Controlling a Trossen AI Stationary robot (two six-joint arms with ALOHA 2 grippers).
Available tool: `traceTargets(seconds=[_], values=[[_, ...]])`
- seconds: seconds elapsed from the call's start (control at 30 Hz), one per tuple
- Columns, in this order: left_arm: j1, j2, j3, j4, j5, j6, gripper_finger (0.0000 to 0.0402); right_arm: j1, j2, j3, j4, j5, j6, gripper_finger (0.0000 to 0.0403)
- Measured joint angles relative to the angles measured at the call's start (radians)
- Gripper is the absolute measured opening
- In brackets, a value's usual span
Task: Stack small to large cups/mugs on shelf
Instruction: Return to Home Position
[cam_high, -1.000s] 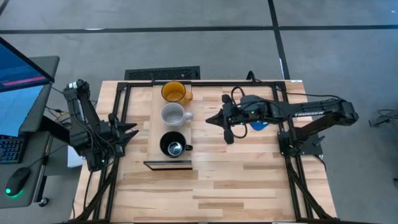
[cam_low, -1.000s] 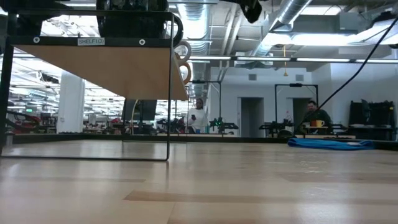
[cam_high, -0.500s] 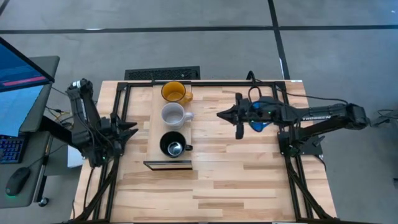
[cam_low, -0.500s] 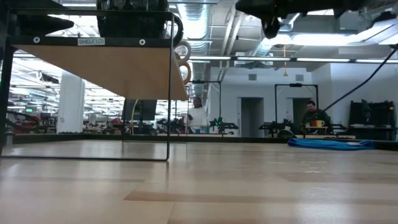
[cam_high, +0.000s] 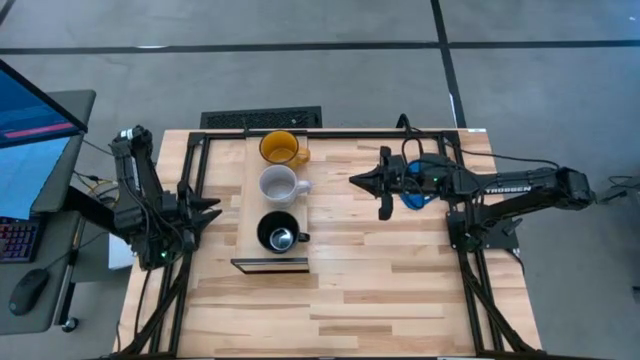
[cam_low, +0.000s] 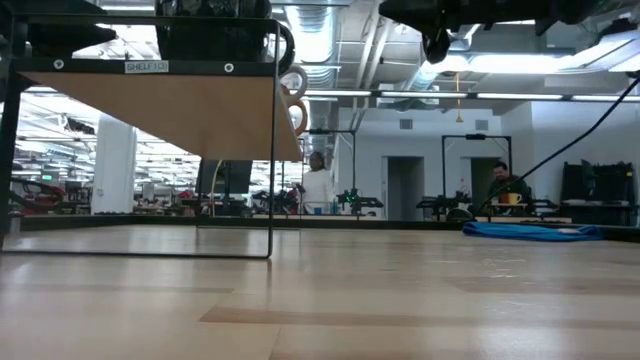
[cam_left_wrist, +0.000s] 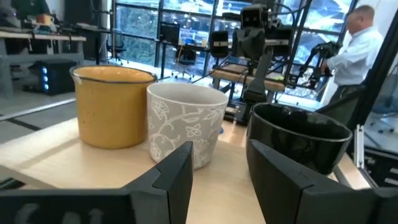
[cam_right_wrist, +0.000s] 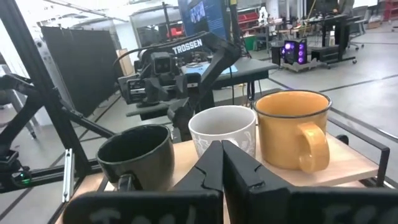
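Three mugs stand on their bases in a row on the raised pale shelf (cam_high: 252, 205): a yellow mug (cam_high: 281, 148) farthest, a white mug (cam_high: 277, 185) in the middle and a black mug (cam_high: 277, 233) nearest. My left gripper (cam_left_wrist: 217, 168) is open at the shelf's left side, pointing level at the mugs with nothing between its fingers; it also shows in the high view (cam_high: 207, 211). My right gripper (cam_right_wrist: 222, 163) is shut and empty. It hangs level to the right of the shelf (cam_high: 356, 181), clear of the mugs.
A flat blue object (cam_high: 414, 197) lies on the planked tabletop under my right arm; it also shows in the low view (cam_low: 530, 231). Dark frame posts (cam_low: 272, 150) carry the shelf. People stand in the room beyond the table. Bare planks lie near the front edge.
My right gripper has drawn back from the shelf toward the table's right edge and turned a little, staying shut. The mugs have kept their places.
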Motion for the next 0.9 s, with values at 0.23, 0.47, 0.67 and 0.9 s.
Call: traceTargets(seconds=[0.23, 0.47, 0.67, 0.9], values=[[0.000, -0.001, 0.001, 0.006, -0.002, -0.023, 0.0142, 0.000, 0.000, 0.000, 0.010, 0.009, -0.001, 0.0017], [-0.037, 0.005, -0.017, 0.094, -0.004, -0.044, 0.0142, 0.000, 0.000, 0.000, 0.010, 0.011, -0.002, 0.0026], [-0.051, 0.038, -0.019, 0.285, 0.002, 0.084, 0.0142, 0.000, 0.000, 0.000, 0.010, 0.011, -0.002, 0.0025], [-0.036, 0.094, -0.019, 0.482, 0.023, 0.199, 0.0142, -0.006, 0.000, 0.000, 0.020, 0.011, -0.002, 0.0021]])
